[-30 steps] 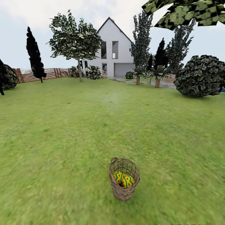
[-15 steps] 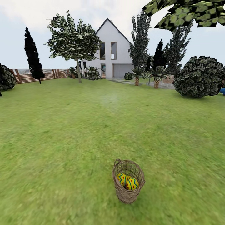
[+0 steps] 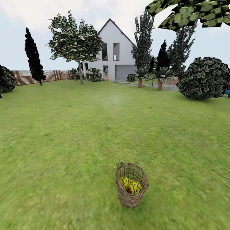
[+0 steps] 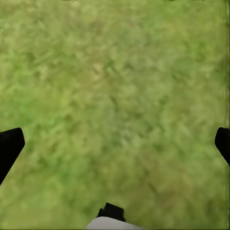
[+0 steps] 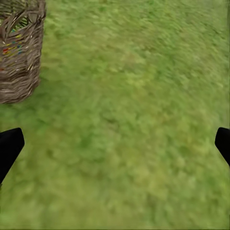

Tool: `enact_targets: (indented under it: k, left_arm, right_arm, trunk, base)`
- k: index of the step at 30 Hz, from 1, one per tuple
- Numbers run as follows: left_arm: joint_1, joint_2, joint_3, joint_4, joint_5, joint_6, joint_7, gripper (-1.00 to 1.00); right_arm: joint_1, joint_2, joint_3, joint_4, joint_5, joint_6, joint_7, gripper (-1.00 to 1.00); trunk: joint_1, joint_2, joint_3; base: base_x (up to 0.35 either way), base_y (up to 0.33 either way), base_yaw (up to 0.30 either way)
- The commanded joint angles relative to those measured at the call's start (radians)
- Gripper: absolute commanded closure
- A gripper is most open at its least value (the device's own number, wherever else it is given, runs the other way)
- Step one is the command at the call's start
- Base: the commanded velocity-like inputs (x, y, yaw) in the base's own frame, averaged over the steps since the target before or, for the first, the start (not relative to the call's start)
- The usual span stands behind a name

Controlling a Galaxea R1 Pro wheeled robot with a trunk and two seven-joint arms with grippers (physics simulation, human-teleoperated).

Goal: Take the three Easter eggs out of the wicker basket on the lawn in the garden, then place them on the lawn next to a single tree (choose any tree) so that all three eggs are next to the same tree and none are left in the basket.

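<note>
Inside wicker basket (image 3: 131, 189), Easter eggs (image 3: 130, 185) half-hidden

Left gripper (image 4: 115, 143): two matte black fingertips (image 4: 9, 146) at left and right frame edges, blunt, angled inner faces, no markings visible. Bottom centre of left wrist frame: small black block on pale grey-white rounded housing. Right gripper (image 5: 115, 143): same pair of plain black fingertips (image 5: 9, 146) at left and right edges. Cables, screws: cannot tell
</note>
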Motion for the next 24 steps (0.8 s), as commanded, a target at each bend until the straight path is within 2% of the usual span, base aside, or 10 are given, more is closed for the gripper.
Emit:
enact_targets:
  k: [1,4,9,11,13,16,17,20,23,24]
  left_arm:
    - [0.000,-0.003,0.000,-0.007,0.002,0.003,0.002,-1.00]
    - [0.000,-0.011,-0.001,-0.104,0.000,0.115,0.004,-1.00]
    - [-0.001,0.000,0.002,-0.369,-0.001,0.469,0.088,-1.00]
    - [-0.003,0.003,0.003,-0.483,0.000,0.608,0.136,-1.00]
    - [-0.046,-0.002,0.002,-0.546,0.000,0.717,0.154,-1.00]
    - [-0.147,-0.017,0.002,-0.567,0.001,0.827,0.159,-1.00]
    - [-0.244,-0.030,0.002,-0.600,0.003,0.923,0.159,-1.00]
    - [-0.289,-0.050,0.002,-0.640,0.004,0.996,0.169,-1.00]
    - [-0.299,-0.059,0.001,-0.648,0.004,1.014,0.174,-1.00]
    - [-0.301,-0.064,0.001,-0.651,0.004,1.019,0.176,-1.00]
  right_arm:
    - [-0.001,0.000,-0.001,-0.003,-0.002,-0.006,0.000,-1.00]
    - [-0.002,0.003,-0.002,-0.101,-0.006,-0.010,-0.003,-1.00]
    - [-0.002,0.007,-0.014,-0.314,-0.013,-0.007,-0.024,-1.00]
    - [-0.012,0.019,-0.022,-0.411,-0.051,0.013,-0.067,-1.00]
    - [-0.065,0.028,-0.023,-0.491,-0.128,0.095,-0.103,-1.00]
    - [-0.166,0.034,-0.024,-0.557,-0.181,0.234,-0.118,-1.00]
    - [-0.280,0.047,-0.025,-0.616,-0.210,0.399,-0.126,-1.00]
    - [-0.358,0.073,-0.025,-0.668,-0.251,0.570,-0.130,-1.00]
    - [-0.377,0.114,-0.024,-0.685,-0.262,0.636,-0.131,-1.00]
    - [-0.386,0.140,-0.023,-0.690,-0.263,0.653,-0.132,-1.00]
  trunk:
    - [0.004,-0.008,-0.004]
    - [0.016,-0.029,-0.014]
    - [0.035,-0.064,-0.029]
    - [0.042,-0.078,-0.036]
    - [0.050,-0.092,-0.042]
    - [0.062,-0.113,-0.051]
    - [0.065,-0.120,-0.055]
    - [0.077,-0.141,-0.064]
    - [0.088,-0.162,-0.073]
    - [0.092,-0.169,-0.076]
  base:
    - [0.000,0.000,0.000]
    - [0.000,0.000,0.000]
    - [0.000,0.000,0.000]
    - [0.000,0.000,0.000]
    - [0.000,0.000,0.000]
    - [0.000,0.000,0.000]
    - [0.000,0.000,0.000]
    - [0.000,0.000,0.000]
    - [0.000,0.000,0.000]
    - [0.000,0.000,0.000]
